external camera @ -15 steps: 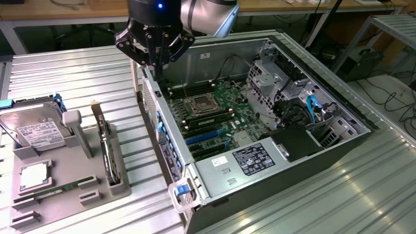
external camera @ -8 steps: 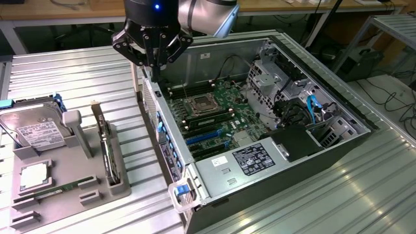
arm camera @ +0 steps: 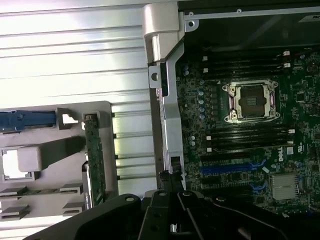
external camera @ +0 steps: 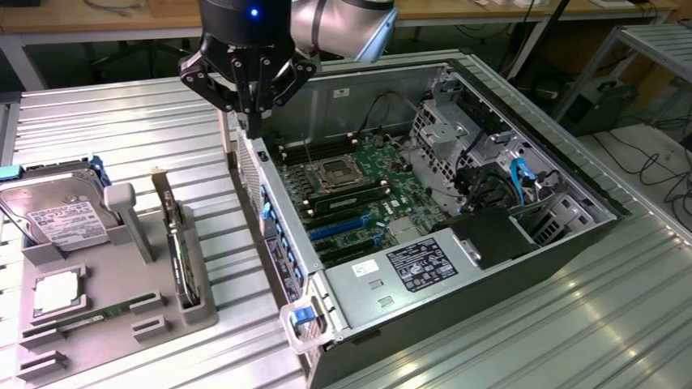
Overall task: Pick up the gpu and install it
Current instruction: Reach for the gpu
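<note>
The open computer case (external camera: 465, 320) lies on the ribbed table (external camera: 130, 138), motherboard (external camera: 357, 186) up. Beside it, in the grey holder (external camera: 206, 314), the gpu (external camera: 178, 243) stands on edge (a stiff, light, fragile card, best gripped along its upper edge, off the components). The gripper (external camera: 253, 126) hangs over the case's wall, fingers (external camera: 249, 105) seemingly pinched together, empty

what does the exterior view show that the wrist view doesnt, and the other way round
Exterior view adds: the power supply with its label, the blue cables by the drive cage, and the arm.
Wrist view adds: the case's pale corner piece, seen from above.
Shared: the gpu standing on edge in the grey holder, the cpu socket, and the gripper above the case wall.
</note>
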Robot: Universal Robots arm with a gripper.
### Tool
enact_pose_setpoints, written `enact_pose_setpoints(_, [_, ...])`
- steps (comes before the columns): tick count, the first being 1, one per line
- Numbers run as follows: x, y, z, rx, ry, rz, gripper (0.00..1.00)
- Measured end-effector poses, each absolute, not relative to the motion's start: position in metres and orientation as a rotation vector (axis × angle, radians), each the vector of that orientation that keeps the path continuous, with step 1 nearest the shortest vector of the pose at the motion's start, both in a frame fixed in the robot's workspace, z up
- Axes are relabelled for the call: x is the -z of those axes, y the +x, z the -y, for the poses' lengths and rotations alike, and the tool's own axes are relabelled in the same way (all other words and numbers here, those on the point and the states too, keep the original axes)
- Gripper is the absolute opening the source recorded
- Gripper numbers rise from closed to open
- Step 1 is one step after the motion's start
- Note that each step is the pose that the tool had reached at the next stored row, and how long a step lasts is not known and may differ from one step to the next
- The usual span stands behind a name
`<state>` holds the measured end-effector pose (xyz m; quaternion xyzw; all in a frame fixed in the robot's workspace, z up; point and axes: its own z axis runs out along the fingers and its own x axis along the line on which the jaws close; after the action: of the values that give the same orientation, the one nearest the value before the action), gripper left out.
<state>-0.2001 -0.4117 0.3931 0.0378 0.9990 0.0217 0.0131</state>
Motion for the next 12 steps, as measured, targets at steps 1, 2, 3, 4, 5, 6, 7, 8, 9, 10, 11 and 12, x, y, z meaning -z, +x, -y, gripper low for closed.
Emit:
enact_pose_setpoints(1, [-0.3931,-0.2007,0.4119,-0.068,0.118,-3.112,0.11])
enact_pose_setpoints(2, [-0.3931,-0.2013,0.4121,-0.068,0.118,-3.112,0.11])
enact_pose_setpoints(3, [-0.3932,-0.2019,0.4123,-0.068,0.118,-3.113,0.11])
enact_pose_setpoints(4, [-0.3931,-0.2024,0.4125,-0.068,0.118,-3.112,0.11])
enact_pose_setpoints(5, [-0.3932,-0.2030,0.4127,-0.068,0.118,-3.113,0.11])
enact_pose_setpoints(6, [-0.3932,-0.2035,0.4129,-0.068,0.118,-3.113,0.11])
enact_pose_setpoints(7, [-0.3931,-0.2041,0.4131,-0.068,0.118,-3.113,0.11])
enact_pose_setpoints(8, [-0.3931,-0.2046,0.4133,-0.068,0.118,-3.112,0.11])
enact_pose_setpoints(9, [-0.3931,-0.2052,0.4135,-0.068,0.118,-3.112,0.11])
enact_pose_setpoints(10, [-0.3931,-0.2057,0.4136,-0.068,0.118,-3.112,0.11])
enact_pose_setpoints(11, [-0.3932,-0.2062,0.4138,-0.068,0.118,-3.113,0.11])
enact_pose_setpoints(12, [-0.3931,-0.2066,0.4140,-0.068,0.118,-3.112,0.11])
